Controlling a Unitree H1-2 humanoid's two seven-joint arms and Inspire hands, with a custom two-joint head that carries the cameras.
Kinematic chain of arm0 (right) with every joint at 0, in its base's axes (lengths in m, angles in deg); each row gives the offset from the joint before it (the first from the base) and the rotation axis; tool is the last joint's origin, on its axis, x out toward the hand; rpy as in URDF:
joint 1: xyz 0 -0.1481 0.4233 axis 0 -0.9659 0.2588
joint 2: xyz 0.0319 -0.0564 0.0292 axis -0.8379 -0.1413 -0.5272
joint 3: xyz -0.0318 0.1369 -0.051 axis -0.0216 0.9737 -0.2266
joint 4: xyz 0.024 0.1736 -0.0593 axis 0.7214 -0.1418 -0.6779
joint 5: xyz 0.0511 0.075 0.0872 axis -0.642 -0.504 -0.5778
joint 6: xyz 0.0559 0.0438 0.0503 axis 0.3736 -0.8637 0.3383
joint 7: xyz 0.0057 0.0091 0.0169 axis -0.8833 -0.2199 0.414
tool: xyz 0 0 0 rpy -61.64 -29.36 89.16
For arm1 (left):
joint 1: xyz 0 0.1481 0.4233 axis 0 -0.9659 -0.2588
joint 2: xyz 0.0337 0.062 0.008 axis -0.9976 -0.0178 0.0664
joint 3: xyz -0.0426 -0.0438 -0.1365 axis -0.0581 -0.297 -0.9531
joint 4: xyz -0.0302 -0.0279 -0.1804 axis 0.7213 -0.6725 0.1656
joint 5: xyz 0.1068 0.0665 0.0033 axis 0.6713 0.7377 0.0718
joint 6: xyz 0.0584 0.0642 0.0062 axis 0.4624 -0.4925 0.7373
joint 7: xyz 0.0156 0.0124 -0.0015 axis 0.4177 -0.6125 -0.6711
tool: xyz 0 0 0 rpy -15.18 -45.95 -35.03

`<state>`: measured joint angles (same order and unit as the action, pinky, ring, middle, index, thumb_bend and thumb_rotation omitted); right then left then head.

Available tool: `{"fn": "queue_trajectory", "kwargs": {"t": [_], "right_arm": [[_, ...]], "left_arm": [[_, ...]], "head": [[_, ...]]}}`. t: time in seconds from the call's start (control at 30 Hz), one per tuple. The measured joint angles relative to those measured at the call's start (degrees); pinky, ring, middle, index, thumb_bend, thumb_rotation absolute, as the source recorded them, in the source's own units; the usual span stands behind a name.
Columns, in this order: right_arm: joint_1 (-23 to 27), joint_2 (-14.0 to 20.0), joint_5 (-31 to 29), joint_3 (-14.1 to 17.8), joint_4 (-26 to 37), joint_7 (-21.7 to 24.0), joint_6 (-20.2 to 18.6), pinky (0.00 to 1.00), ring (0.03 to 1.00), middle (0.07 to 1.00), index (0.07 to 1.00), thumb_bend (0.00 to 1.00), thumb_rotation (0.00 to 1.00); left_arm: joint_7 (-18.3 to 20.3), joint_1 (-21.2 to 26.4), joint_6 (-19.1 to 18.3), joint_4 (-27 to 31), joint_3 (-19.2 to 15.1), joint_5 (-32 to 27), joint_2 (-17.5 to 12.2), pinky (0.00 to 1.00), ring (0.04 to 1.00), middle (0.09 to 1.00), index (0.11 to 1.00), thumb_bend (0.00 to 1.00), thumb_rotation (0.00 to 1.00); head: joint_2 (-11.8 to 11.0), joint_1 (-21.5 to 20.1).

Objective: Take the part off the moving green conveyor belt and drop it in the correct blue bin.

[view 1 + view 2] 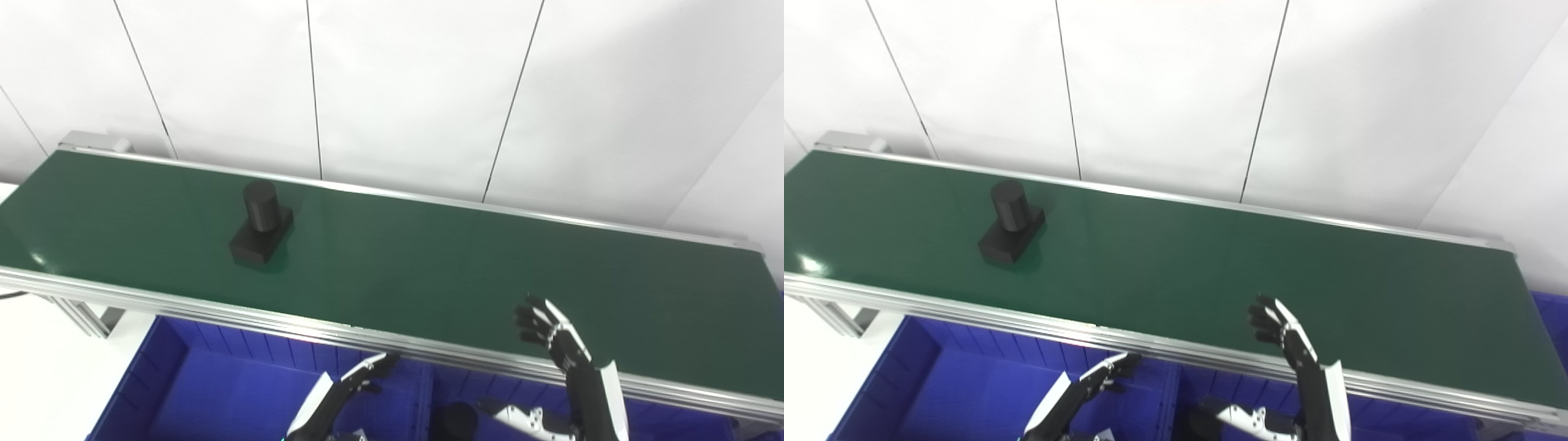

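A black part [262,222], a cylinder standing on a rectangular base, sits on the green conveyor belt [429,263] left of centre. My right hand [551,334] is raised over the belt's near edge at the right, fingers apart and empty, far from the part. My left hand [370,372] is low, below the belt's near rail and over the left blue bin [214,392], fingers loosely extended and empty. A dark round piece [456,419] lies in the right blue bin [453,383].
The belt has aluminium rails [245,312] along both long sides and a white wall behind it. A divider [427,398] separates the two blue bins below the near rail. A white surface [43,367] lies at the lower left.
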<state>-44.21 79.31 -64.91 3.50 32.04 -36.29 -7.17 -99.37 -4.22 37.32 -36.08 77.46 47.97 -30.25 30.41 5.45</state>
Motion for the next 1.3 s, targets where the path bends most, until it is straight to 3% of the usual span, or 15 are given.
{"fn": "queue_trajectory", "kwargs": {"t": [0.47, 0.7, 0.93, 1.3], "right_arm": [[11.9, -0.8, 0.4, -0.6, 1.7, 3.1, -10.4, 0.68, 0.744, 0.791, 0.863, 0.85, 0.29], [20.4, -1.0, 0.7, -1.5, -0.9, 6.5, -18.7, 0.67, 0.743, 0.797, 0.868, 0.84, 0.30], [24.9, -1.5, 0.9, -2.2, -6.8, 7.4, -22.2, 0.66, 0.738, 0.796, 0.865, 0.86, 0.30], [31.4, -1.8, 1.6, -3.1, -14.1, 7.4, -23.2, 0.68, 0.748, 0.794, 0.874, 0.87, 0.35]], "left_arm": [[-1.5, 2.1, 0.0, -1.9, 1.2, 0.0, 0.0, 0.71, 0.812, 0.864, 0.858, 0.86, 0.23], [-2.8, 3.2, 0.0, -2.8, 2.0, 0.1, -0.1, 0.70, 0.800, 0.854, 0.851, 0.85, 0.23], [-3.0, 3.3, 0.0, -3.7, 2.7, 0.0, 0.0, 0.65, 0.749, 0.815, 0.833, 0.85, 0.23], [-3.8, 3.8, 0.0, -3.7, 3.1, -0.1, 0.2, 0.66, 0.737, 0.787, 0.819, 0.86, 0.26]], "head": [[-1.1, -1.1], [-1.3, -2.1], [-1.1, -1.9], [-0.8, -1.8]]}}
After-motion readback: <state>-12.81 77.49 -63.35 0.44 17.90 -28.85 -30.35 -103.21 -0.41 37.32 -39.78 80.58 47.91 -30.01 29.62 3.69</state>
